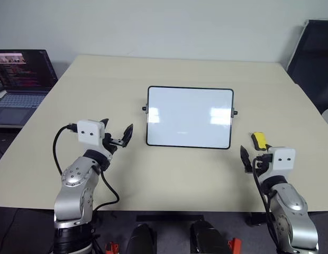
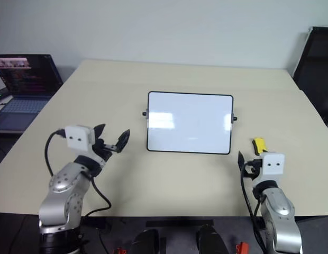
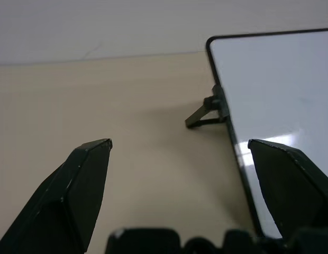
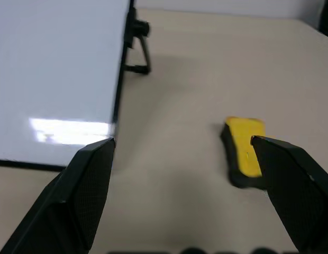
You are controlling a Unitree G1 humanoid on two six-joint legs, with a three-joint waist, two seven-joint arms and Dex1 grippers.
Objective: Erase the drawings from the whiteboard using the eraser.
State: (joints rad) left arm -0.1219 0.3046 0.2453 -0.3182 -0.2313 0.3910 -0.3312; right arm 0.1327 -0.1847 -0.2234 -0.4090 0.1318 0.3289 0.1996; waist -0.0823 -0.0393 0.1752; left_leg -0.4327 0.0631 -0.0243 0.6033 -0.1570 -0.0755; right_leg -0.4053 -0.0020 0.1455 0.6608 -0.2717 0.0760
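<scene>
The whiteboard (image 1: 189,117) stands propped at the middle of the table, its black frame around a glossy white face with glare patches. The drawings are out of view; the face looks plain white. The yellow eraser (image 1: 258,141) lies flat on the table off the board's lower right corner, its dark underside down. My right gripper (image 4: 181,140) hovers open just short of the eraser (image 4: 244,151), which sits in front of its right finger, untouched. My left gripper (image 1: 117,129) is open and empty left of the board, pointing at the board's left edge (image 3: 227,121).
An open laptop (image 1: 21,79) sits on a side surface at the far left. A black chair (image 1: 315,53) stands at the back right. The beige table (image 1: 169,174) has bare room in front of the board between both arms.
</scene>
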